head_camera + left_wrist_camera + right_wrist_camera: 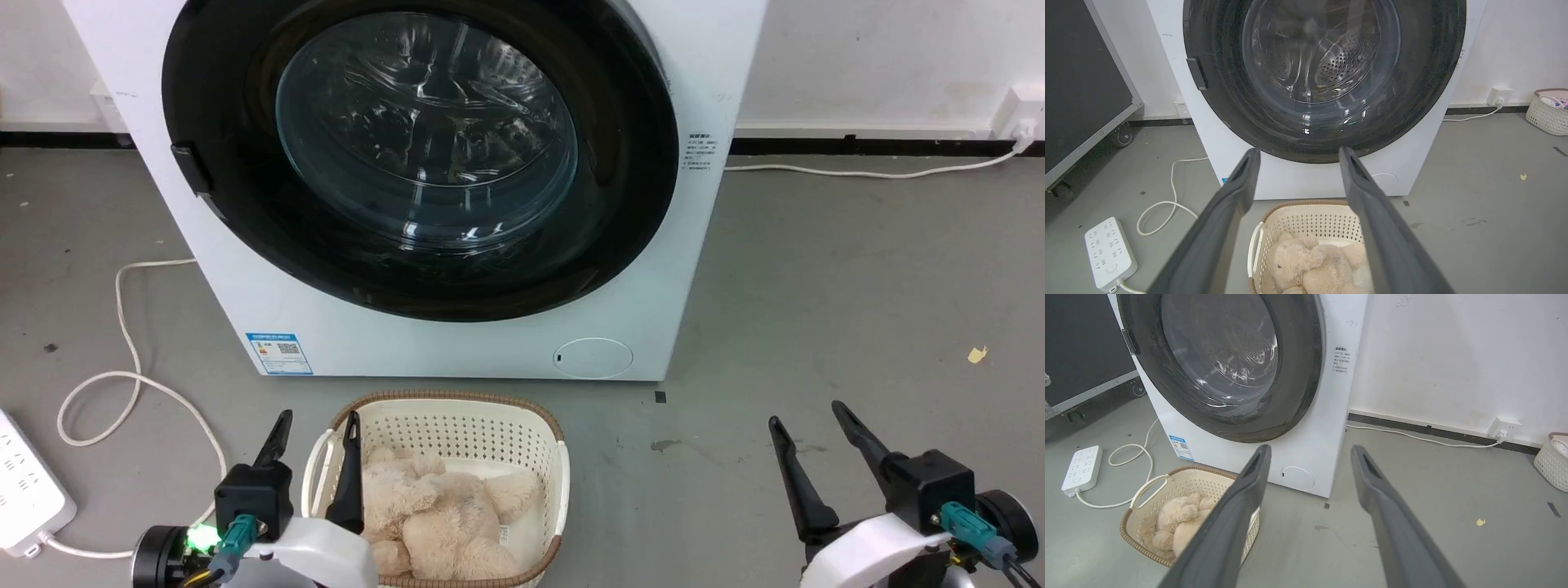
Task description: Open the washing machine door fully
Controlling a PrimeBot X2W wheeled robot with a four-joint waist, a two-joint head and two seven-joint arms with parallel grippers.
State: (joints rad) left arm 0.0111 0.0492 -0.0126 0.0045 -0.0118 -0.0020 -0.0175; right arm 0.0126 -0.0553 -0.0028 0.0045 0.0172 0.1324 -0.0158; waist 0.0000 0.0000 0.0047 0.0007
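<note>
The washing machine door [620, 163] is a large glossy black disc with a clear glass bowl centre, lying flat against the white machine front, with a dark handle tab [186, 167] at its left edge. It also shows in the left wrist view as the door [1425, 81] and in the right wrist view as the door [1298, 367]. My left gripper [317, 425] stands open at the lower left, well short of the machine. My right gripper [808, 418] is open at the lower right over bare floor. Both hold nothing.
A cream basket [457, 425] with a beige plush toy [449, 514] sits on the floor before the machine. A white power strip [24, 490] and looped cable [122, 343] lie at left. A small round white flap [593, 358] sits low on the machine. Another basket [1549, 110] stands far right.
</note>
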